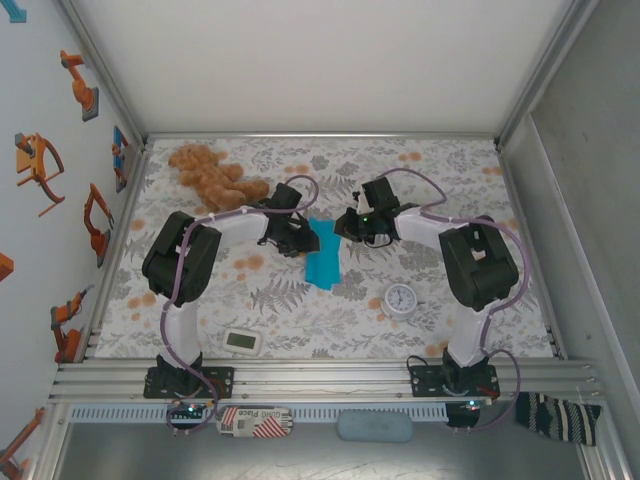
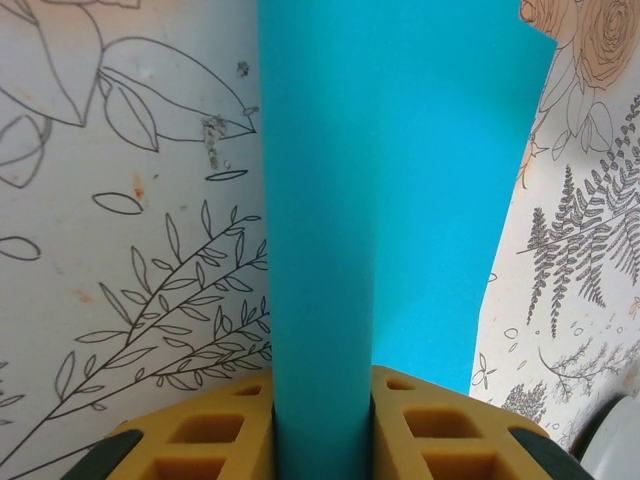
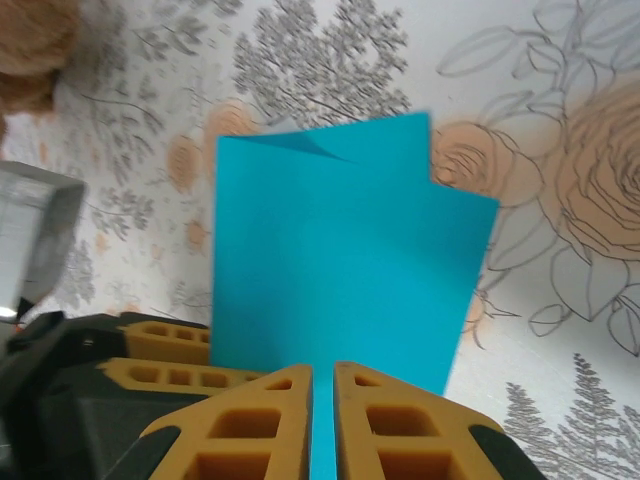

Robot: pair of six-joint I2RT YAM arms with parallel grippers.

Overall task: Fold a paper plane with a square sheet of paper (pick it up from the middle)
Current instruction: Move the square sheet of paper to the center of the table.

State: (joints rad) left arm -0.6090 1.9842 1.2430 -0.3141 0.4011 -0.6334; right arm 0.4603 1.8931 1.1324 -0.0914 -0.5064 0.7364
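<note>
Left fingers point(image 2: 200, 445) pinch the folded sheet point(image 1: 325, 258); right fingers point(image 3: 260, 430) are nearly shut above it.

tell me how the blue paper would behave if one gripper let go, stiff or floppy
Probably floppy: the paper sheet bows into a curve where the left gripper pinches it. Likely light and easily creased, given the folded layers ahead of the right gripper.

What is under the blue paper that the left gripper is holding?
The flowered table cover shows all around the blue paper. The part straight below the paper is hidden, so anything lying there cannot be seen.
</note>
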